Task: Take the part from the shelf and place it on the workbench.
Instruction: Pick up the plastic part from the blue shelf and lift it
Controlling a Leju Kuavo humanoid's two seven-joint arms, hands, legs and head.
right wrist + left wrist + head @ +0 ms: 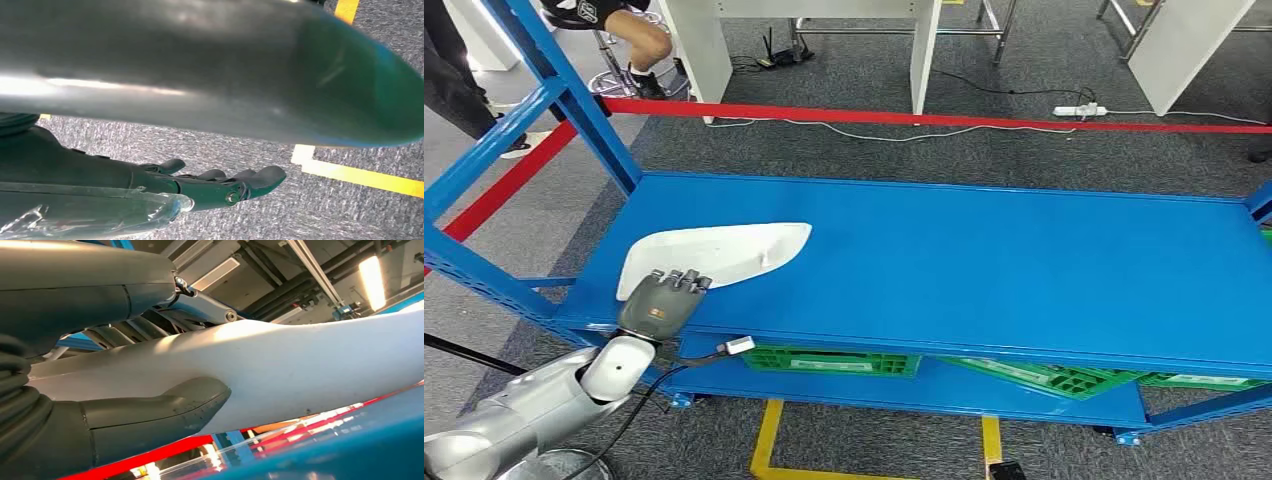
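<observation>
1. The head view is evenly and brightly lit from above; the blue shelf is shown with a soft sheen and only faint shadows.
2. In the left wrist view a ceiling lamp is blown out to glare, and a bright patch is thrown onto the white part.
3. The near thumb is rendered dark and soft.
4. In the right wrist view a blurred, glossy dark shape is seen up close with streaked highlights; the carpet is sharper and grainy.

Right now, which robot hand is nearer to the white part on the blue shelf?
The left robot hand. It grips the near end of the white part on the blue shelf. The right robot hand hangs over the grey floor, away from the part.
</observation>
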